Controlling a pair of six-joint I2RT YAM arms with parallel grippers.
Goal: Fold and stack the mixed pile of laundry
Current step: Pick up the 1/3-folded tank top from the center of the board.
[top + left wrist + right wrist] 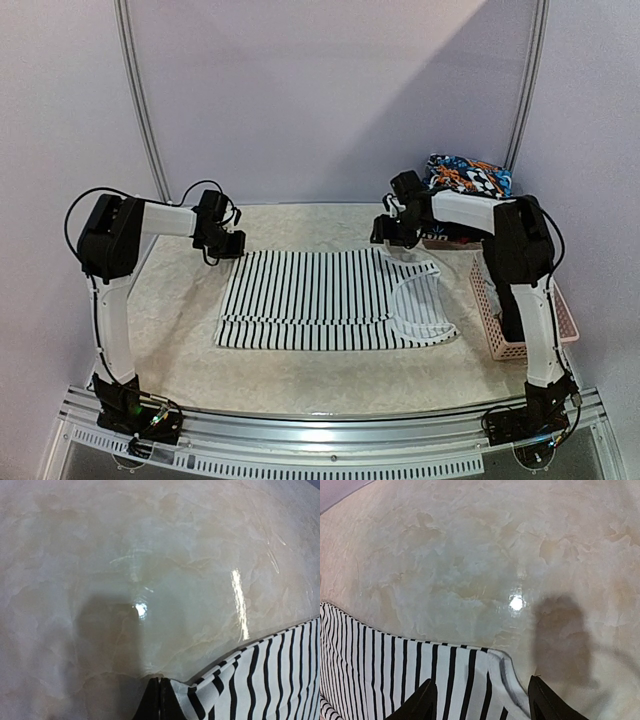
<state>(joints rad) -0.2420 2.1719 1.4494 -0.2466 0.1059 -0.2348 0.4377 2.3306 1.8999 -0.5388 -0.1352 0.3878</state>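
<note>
Left arm [112, 320] and right arm [537, 320]: white tubular links, black joint housings, black bases. Thin black cables [200, 186] loop at the wrists. Right gripper [481, 682] fingers [417, 705]: matte black.

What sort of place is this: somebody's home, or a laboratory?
Most likely a robot laboratory booth, not a home: two robot arms bolted to a metal rail, plain walls with metal frame poles, and one striped garment laid flat on a marble-patterned table.
</note>
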